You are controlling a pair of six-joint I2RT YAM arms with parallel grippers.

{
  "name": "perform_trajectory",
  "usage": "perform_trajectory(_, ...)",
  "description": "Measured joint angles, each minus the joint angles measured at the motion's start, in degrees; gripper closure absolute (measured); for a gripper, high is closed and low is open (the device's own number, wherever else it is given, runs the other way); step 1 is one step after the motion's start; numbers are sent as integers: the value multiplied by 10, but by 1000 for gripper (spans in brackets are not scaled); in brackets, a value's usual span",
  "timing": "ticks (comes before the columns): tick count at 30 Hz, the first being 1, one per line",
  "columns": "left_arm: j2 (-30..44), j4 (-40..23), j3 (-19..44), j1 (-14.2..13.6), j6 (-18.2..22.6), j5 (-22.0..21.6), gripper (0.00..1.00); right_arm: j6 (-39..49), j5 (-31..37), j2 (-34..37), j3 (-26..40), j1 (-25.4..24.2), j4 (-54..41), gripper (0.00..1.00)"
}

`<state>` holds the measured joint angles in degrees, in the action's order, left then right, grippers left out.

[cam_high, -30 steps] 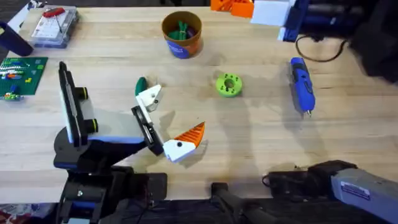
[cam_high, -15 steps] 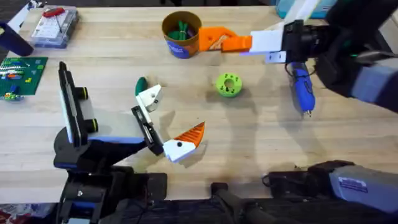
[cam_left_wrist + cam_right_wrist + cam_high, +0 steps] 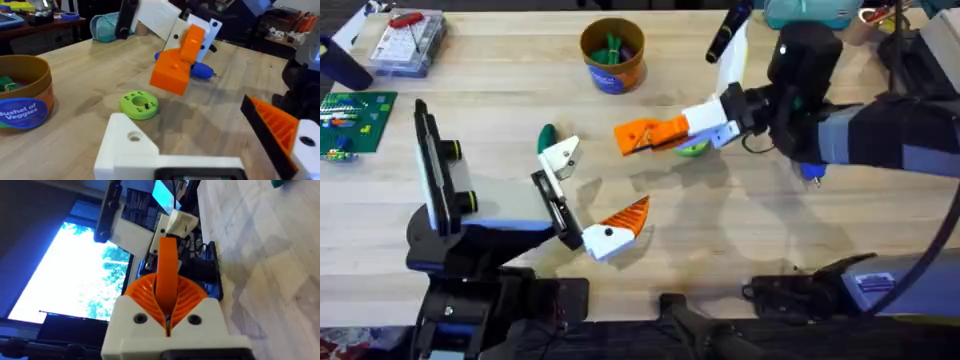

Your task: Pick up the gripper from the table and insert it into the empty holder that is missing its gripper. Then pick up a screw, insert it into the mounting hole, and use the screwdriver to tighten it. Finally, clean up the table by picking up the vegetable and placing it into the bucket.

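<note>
My right gripper [image 3: 672,130] reaches in from the right and is shut on the loose orange gripper [image 3: 645,135], held above the table [image 3: 740,230] over the lime green disc. In the right wrist view its orange ribbed pads [image 3: 187,297] clamp the orange piece [image 3: 167,265]. My left gripper [image 3: 592,190] rests open; one jaw carries the bare white holder [image 3: 560,155] [image 3: 131,145], the other a fixed orange finger [image 3: 627,216] [image 3: 275,125]. A dark green vegetable [image 3: 547,136] lies beside the holder. The bucket [image 3: 612,55] [image 3: 22,95] stands at the back. The blue screwdriver [image 3: 202,71] lies to the right of the held piece.
A lime green disc [image 3: 139,104] with a small dark screw in it sits mid-table, partly under the right gripper. A clear box with a red-handled tool [image 3: 405,40] and a green board [image 3: 355,115] lie at the far left. The right arm [image 3: 860,135] spans the table's right side.
The right arm has swung in from the back right, carrying the orange gripper past the bucket and toward the lime disc. The left arm has not moved.
</note>
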<state>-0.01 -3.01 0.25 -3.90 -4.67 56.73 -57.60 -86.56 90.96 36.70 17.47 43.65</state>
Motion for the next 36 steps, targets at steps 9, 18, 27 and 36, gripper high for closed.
perform_trajectory(9,0,0,0,0,0,0,11,-113,-6,18,-54,7,207,995)
perform_trajectory(18,0,0,0,0,0,0,11,-240,-7,79,-57,8,321,995)
perform_trajectory(27,0,0,0,0,0,0,11,-323,-7,79,-56,15,335,995)
perform_trajectory(36,0,0,0,0,0,0,11,-336,-7,79,-50,30,340,971)
